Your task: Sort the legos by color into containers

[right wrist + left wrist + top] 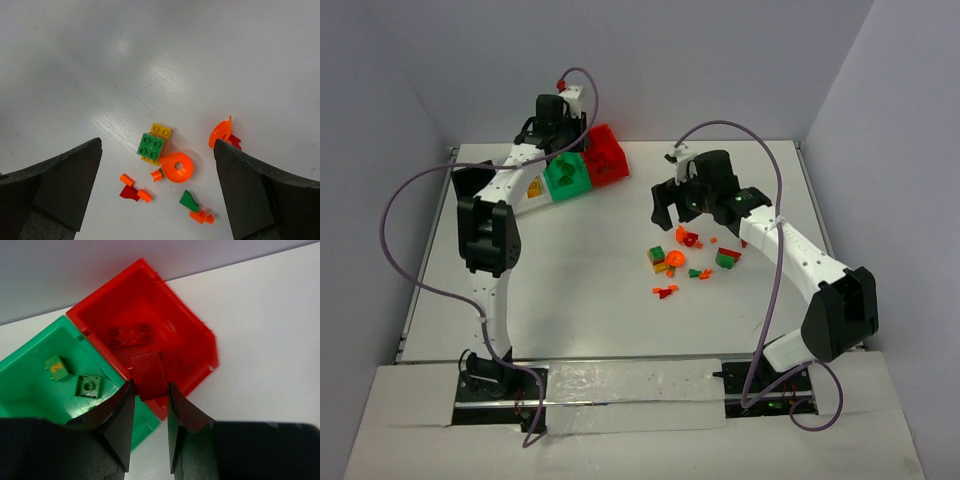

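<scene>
1. Legos (685, 255) lie scattered loose on the table (580, 290), well apart from the red bin (192, 332).
2. Left gripper (150, 390) pinches a red piece (148, 371) just above the red bin's near wall, close to where the green bin (30, 385) adjoins it.
3. For a clean drop, I would carry the piece further over the red bin's middle before letting go, so it cannot bounce off the rim.
4. Right gripper (157, 147) hangs spread wide above the loose pile, far from the red bin; it should single out one piece.
</scene>
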`<state>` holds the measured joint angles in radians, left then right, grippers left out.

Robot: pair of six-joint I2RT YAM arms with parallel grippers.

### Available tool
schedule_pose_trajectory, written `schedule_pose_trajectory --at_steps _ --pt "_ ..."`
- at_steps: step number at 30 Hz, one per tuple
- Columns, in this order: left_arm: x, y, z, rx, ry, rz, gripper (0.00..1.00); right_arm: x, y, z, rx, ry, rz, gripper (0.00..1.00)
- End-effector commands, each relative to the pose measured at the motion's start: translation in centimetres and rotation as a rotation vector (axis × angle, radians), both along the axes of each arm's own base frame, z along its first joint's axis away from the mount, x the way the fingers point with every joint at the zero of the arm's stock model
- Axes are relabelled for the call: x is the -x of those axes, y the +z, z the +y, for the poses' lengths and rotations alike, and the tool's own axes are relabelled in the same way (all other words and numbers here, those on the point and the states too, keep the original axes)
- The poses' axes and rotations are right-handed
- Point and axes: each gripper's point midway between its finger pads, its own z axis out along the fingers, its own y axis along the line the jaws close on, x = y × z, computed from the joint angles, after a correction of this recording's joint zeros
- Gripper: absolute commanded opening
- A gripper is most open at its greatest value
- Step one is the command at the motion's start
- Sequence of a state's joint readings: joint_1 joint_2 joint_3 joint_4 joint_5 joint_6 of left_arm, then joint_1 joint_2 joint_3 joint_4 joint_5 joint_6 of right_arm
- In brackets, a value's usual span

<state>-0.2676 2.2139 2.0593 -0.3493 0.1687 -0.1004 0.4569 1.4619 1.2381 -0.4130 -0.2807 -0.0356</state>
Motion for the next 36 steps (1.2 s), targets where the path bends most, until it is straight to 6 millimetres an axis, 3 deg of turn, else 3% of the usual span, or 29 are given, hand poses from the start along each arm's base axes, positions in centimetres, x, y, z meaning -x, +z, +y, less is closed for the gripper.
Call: schedule_pose_trajectory --at_steps 1,3,8,11,17,20,23,25,27,28,31,36 --pt "-4.1 0.7 1.8 -0.118 0.100 -0.143 0.04 0.6 2.1 -1.0 -0.028 -0.016 -0.044 1.00" --pt "-4.8 -0.2 1.7 -0.124 0.098 -0.143 0.09 0.6 2.0 -1.3 -0.020 -0.022 -0.045 1.00" --pt "-6.0 -0.3 1.4 -0.149 0.080 -0.200 0.59 0.6 1.4 -1.8 0.009 -0.022 -0.047 1.00" --pt "-5.8 1.2 1.3 -0.130 0.084 -0.207 0.72 0.4 0.0 -2.4 0.058 -0.033 -0.025 0.97" --pt "-1.9 5.2 1.0 -0.088 0.024 -0.189 0.77 0.8 -2.4 -2.7 0.125 -0.014 0.034 0.83" --pt "2.8 7.2 1.2 -0.037 -0.002 -0.130 0.77 1.4 -3.5 -2.1 0.144 -0.006 0.090 0.79" --pt "6.3 8.0 1.9 -0.010 0.003 -0.093 0.78 2.2 -4.8 -0.6 0.152 0.008 0.149 0.76" --pt "9.2 8.3 2.7 -0.001 0.020 -0.063 0.86 2.8 -5.7 0.6 0.160 0.011 0.190 0.74" --pt "10.2 8.0 3.2 0.003 0.039 -0.034 0.87 2.9 -6.3 1.4 0.167 0.012 0.213 0.73" --pt "11.6 7.8 3.7 0.011 0.050 -0.007 0.94 2.9 -6.9 1.8 0.173 -0.008 0.243 0.73" --pt "14.1 7.6 4.3 0.040 0.059 0.038 0.96 2.5 -8.5 2.6 0.200 -0.025 0.290 0.71" --pt "16.2 7.7 5.1 0.035 0.064 0.046 0.95 2.3 -11.1 2.9 0.259 -0.051 0.348 0.63"
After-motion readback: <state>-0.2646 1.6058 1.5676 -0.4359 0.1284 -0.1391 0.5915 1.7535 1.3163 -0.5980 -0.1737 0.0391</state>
